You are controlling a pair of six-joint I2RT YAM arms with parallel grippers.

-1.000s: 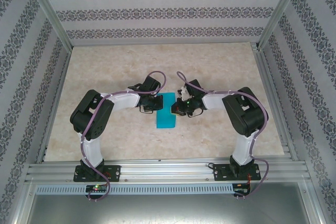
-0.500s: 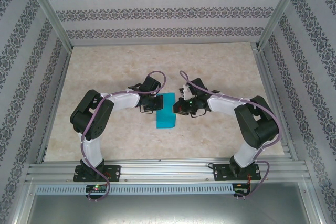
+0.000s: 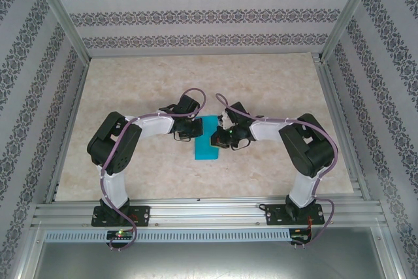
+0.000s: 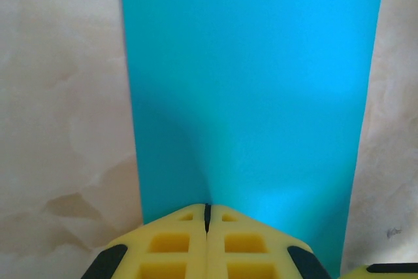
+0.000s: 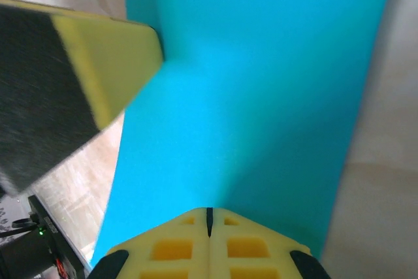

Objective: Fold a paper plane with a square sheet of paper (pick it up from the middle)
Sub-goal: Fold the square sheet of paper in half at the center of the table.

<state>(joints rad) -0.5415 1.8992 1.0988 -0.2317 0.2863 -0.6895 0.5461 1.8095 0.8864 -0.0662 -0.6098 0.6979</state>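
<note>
Both claws are closed, each with its two yellow pads pressed together. The left claw (image 4: 207, 212) and the right claw (image 5: 209, 215) set their tips on the one sheet of paper (image 3: 206, 149); whether any paper is nipped between the pads cannot be told. One marbled table (image 3: 274, 89) carries everything. Two arms reach in from the near edge, the left arm (image 3: 114, 143) and the right arm (image 3: 304, 147), bending toward each other at the table's middle. Between them the teal-blue sheet lies on the table as a single narrow rectangle, longer near-to-far than left-to-right. The left claw meets its left edge, the right claw its right edge, slightly nearer. From the right wrist, one finger (image 5: 98, 70) of the left claw shows at the paper's opposite edge.
</note>
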